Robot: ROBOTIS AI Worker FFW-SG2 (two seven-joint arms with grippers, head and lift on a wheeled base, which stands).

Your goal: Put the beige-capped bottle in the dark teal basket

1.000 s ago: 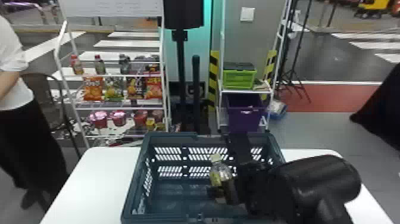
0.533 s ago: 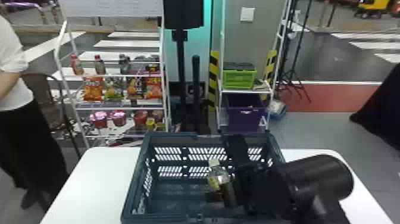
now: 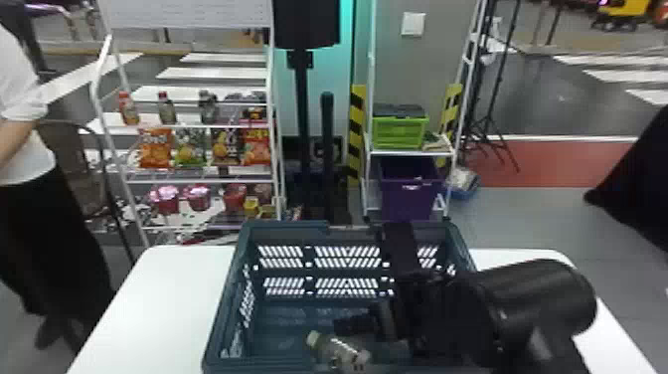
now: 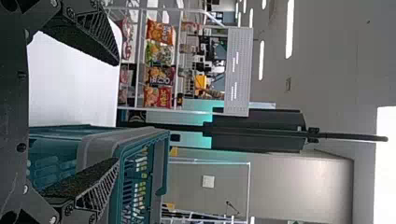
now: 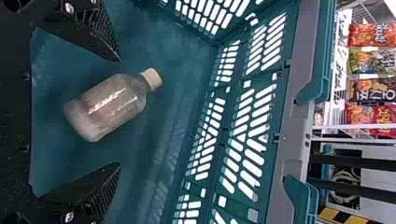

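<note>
Beige-capped bottle (image 3: 343,354) is inside the dark teal basket (image 3: 223,303), lying at a slant. Head view's bottom edge cuts off the near side of both bottle and basket. Right tool (image 3: 370,333) is down in the basket; the black arm (image 3: 537,308) hides much of the basket's right side, and the fingers are hard to sort out against it. Right wrist view is clearer: right tool (image 5: 120,112) is spread wide, bottle body between the two fingers with a gap to each, cap pointing out past the tips. The bottle touches the basket floor. Left tool (image 4: 118,112) is wide and empty beside the basket; the left wrist view crops the basket. Basket stands on the white worktop (image 3: 164,298), whose near edge is out of frame. Markings on the bottle are blurred in head view and washed out by glare in the right wrist view. Behind, the white rack (image 3: 199,182) holds snack packets (image 3: 154,148) with bold coloured print, plus drinks bottles (image 3: 128,109) with small smeared labels. The board (image 3: 189,12) above has faint print, top cropped. Green crate (image 3: 400,132) sits over the purple crate (image 3: 410,201), on a separate stand.
</note>
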